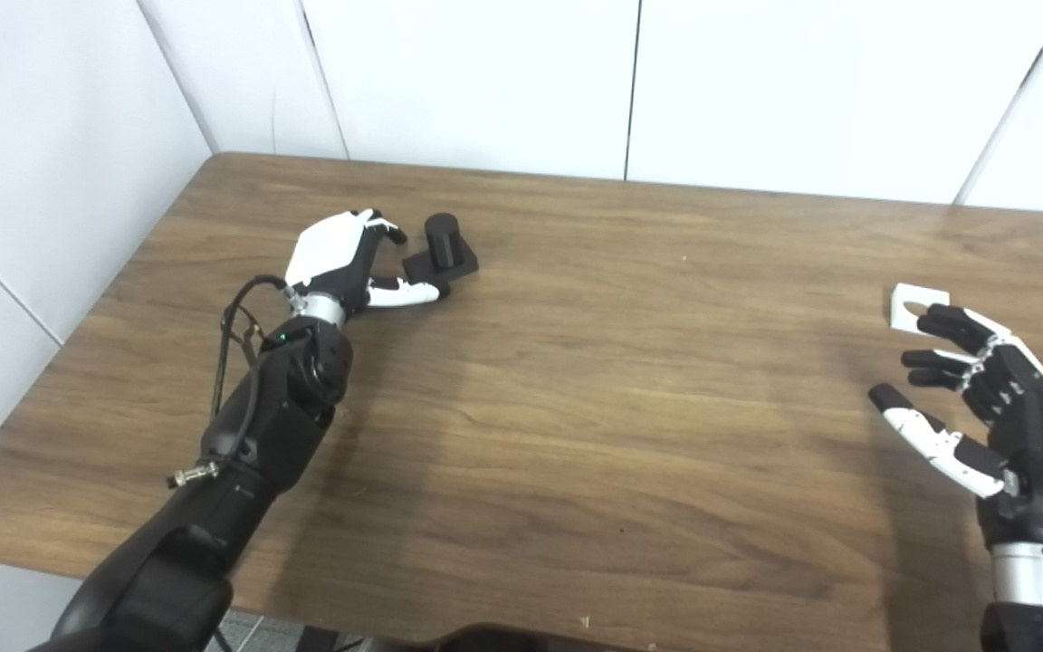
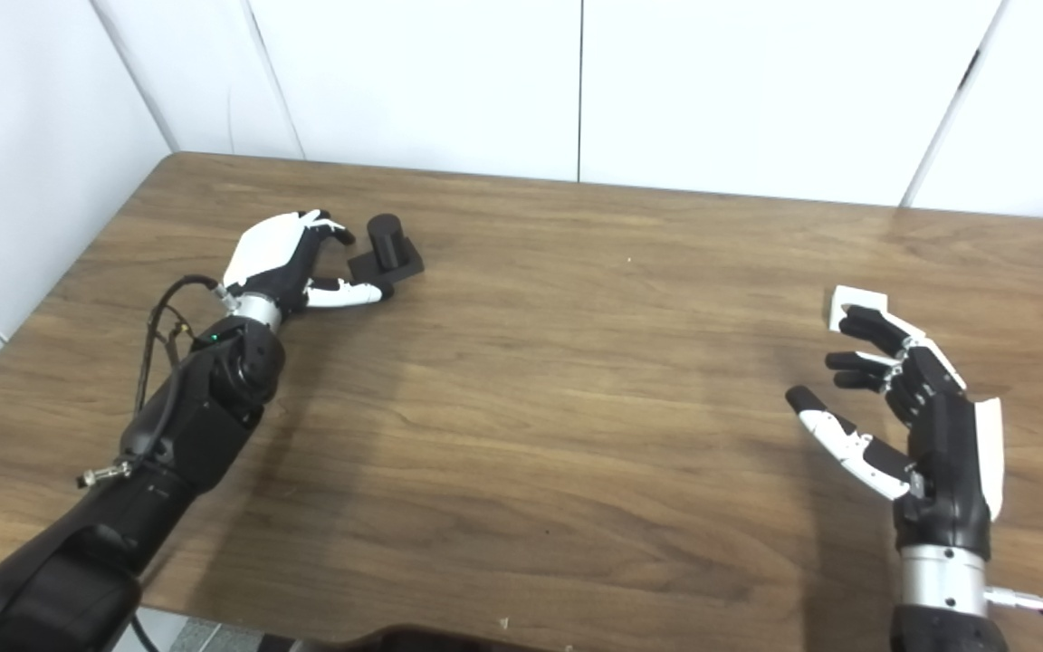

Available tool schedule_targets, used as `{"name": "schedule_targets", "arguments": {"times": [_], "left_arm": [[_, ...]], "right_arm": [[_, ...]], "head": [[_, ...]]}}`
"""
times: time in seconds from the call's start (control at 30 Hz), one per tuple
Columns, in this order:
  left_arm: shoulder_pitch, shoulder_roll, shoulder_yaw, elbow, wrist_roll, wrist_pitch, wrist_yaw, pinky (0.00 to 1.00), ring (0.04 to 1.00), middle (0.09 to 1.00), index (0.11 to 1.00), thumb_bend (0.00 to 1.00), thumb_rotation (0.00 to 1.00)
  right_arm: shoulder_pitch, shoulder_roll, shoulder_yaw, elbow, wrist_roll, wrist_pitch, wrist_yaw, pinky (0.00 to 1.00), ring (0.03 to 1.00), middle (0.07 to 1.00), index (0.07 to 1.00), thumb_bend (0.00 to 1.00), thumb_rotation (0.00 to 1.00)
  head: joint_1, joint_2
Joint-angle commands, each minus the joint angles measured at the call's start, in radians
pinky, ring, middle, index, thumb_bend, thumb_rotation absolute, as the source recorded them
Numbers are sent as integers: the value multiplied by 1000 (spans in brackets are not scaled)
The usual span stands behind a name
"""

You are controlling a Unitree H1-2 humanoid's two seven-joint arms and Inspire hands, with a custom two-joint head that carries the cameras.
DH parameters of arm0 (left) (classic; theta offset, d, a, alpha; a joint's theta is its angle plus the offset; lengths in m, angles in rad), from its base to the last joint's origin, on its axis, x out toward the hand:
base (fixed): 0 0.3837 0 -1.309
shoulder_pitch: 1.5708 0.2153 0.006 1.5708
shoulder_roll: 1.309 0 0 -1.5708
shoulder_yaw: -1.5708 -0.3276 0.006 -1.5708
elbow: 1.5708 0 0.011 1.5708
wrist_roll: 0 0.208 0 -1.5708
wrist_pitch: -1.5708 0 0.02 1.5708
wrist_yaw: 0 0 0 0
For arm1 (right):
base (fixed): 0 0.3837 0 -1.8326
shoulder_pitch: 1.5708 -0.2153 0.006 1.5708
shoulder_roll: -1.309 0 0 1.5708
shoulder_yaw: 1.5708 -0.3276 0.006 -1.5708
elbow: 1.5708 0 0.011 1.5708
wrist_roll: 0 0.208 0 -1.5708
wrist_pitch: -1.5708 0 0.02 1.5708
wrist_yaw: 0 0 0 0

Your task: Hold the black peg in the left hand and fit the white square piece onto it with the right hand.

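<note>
My left hand (image 1: 340, 258) is released beside the black peg (image 1: 443, 246) on the surface (image 1: 576, 407). My right hand (image 1: 983, 398), also empty, hovers near the white square piece (image 1: 915, 303). A careless closing could tip the peg or push the piece away.

This looks like a robotics lab or test room. A plain wood-grain tabletop (image 1: 576, 407) stands against bare white wall panels (image 1: 476, 81) with dark seams. A cable (image 1: 234, 317) runs loose along the robot's left forearm, and the setting carries no household furnishings.
</note>
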Motion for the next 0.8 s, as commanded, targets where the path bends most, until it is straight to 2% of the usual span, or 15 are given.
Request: {"name": "schedule_targets", "arguments": {"times": [0.0,0.37,0.5,0.6,0.7,0.73,0.77], "left_arm": [[-20,-12,-33,3,-9,-15,-49,898,992,956,737,826,510],[-14,-13,-60,0,-16,-26,-54,928,984,945,735,804,468],[-11,-15,-65,1,-26,-29,-50,933,985,937,721,804,457],[-11,-16,-67,5,-31,-35,-46,929,977,923,675,787,431],[-10,-20,-59,12,-42,-47,-36,938,971,910,611,773,380],[-10,-21,-56,14,-45,-52,-31,940,966,902,567,764,347],[-11,-21,-56,16,-46,-55,-27,946,966,899,529,643,222]], "right_arm": [[-7,11,-4,-24,-4,-45,-13,574,621,735,730,520,52],[-12,11,-4,-21,0,-42,-12,559,622,741,730,521,71],[-13,8,-4,-18,-4,-49,-13,556,617,740,731,520,78],[-15,4,-5,-15,-6,-55,-13,551,616,736,730,516,77],[-17,4,-8,-19,3,-46,-10,556,623,739,732,512,59],[-17,5,-9,-22,7,-41,-9,561,629,741,732,519,83],[-17,6,-9,-24,10,-39,-9,565,632,742,733,516,83]], "head": [[1,2],[-1,3],[-3,4],[-2,5],[-2,5],[-3,5],[-3,5]]}}
